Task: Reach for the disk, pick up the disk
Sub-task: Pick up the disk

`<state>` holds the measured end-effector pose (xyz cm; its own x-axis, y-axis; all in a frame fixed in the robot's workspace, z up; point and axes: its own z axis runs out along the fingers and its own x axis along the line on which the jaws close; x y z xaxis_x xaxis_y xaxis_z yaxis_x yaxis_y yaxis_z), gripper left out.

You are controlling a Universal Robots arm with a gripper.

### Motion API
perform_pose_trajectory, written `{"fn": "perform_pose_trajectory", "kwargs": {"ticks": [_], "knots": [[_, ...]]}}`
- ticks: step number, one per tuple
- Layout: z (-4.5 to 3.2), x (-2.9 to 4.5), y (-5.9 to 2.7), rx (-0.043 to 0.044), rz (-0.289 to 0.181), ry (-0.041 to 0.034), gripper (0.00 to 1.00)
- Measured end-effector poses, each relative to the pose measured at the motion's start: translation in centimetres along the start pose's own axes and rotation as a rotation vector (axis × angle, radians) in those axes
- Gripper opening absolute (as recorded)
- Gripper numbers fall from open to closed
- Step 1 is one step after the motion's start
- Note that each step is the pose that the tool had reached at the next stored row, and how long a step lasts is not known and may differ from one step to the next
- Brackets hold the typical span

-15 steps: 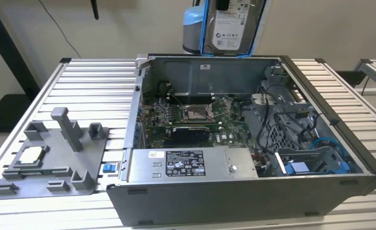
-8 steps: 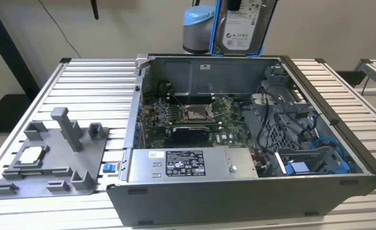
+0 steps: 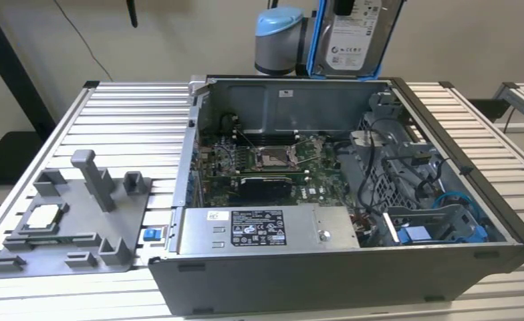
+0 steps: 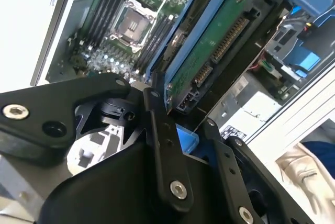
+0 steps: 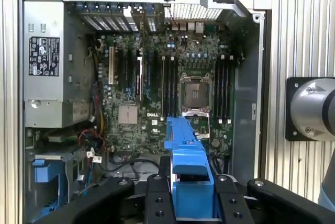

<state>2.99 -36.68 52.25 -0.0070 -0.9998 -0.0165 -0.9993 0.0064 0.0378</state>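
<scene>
My claw is clamped on the disk (blue bracket between the fingers). I hold it upright, clear above the rear wall of the open case on the tabletop.

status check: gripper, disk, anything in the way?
Gripper shut on disk. Disk held upright above the open computer case, its blue bracket between the fingers. Nothing touching it.

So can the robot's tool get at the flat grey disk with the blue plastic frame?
Yes, it looks like it already has it: the tool is shut on the flat grey disk in its blue plastic frame, held up above the open computer case.
</scene>
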Motion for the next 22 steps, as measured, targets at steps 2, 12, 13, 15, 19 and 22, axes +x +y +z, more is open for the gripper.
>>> {"fn": "perform_pose_trajectory", "kwargs": {"ticks": [2,12,13,15,19,22], "knots": [[-0.01,-0.01,-0.74,-0.0001,0.0,0.0002,0.0],[-0.04,-0.03,-4.27,0.0,0.0,0.0,0.0],[-0.04,-0.03,-4.56,0.0,0.0,0.0,0.0],[-0.05,-0.04,-5.03,0.0,0.0,0.0,0.0],[-0.05,-0.05,-5.34,0.0,0.0,0.0003,0.0],[-0.05,-0.04,-5.43,0.0,0.0,0.0001,0.0]]}}
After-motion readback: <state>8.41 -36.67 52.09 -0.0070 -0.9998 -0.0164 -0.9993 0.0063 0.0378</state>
